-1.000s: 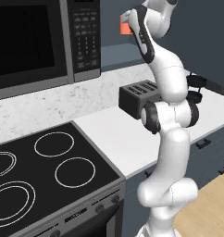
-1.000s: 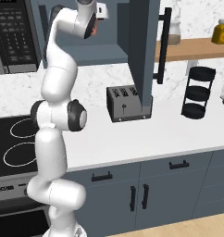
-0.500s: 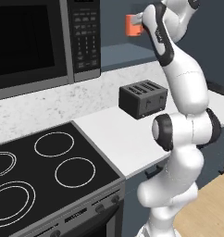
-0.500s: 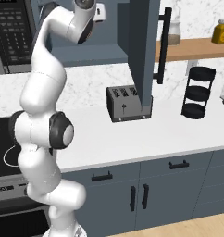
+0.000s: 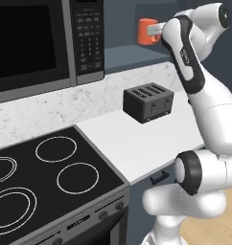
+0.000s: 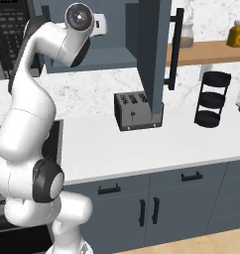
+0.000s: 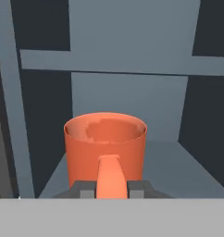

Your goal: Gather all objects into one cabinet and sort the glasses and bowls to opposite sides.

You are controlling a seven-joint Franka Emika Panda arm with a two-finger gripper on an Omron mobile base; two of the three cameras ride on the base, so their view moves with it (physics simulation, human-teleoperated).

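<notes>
Jaws pinch orange mug (image 7: 105, 148) handle inside cabinet (image 7: 132, 97).

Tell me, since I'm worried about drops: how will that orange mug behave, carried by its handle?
The mug looks rigid and glossy, so probably slippery. The gripper is shut on the handle alone, off-centre, so it may swing. Being open-topped and fairly squat, it should stand steadily.

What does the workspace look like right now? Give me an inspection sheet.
Surface: white counter, bare beside the toaster.
Job's things: orange-red cup with a handle, upright, raised at the open cabinet, handle toward the camera.
Clutter: black toaster; black tiered rack; jars on the wooden shelf.
Grippers: gripper, jaws shut on the cup's handle.
Cables: nothing seen.
Surroundings: microwave, black stovetop, cabinet door open.
</notes>
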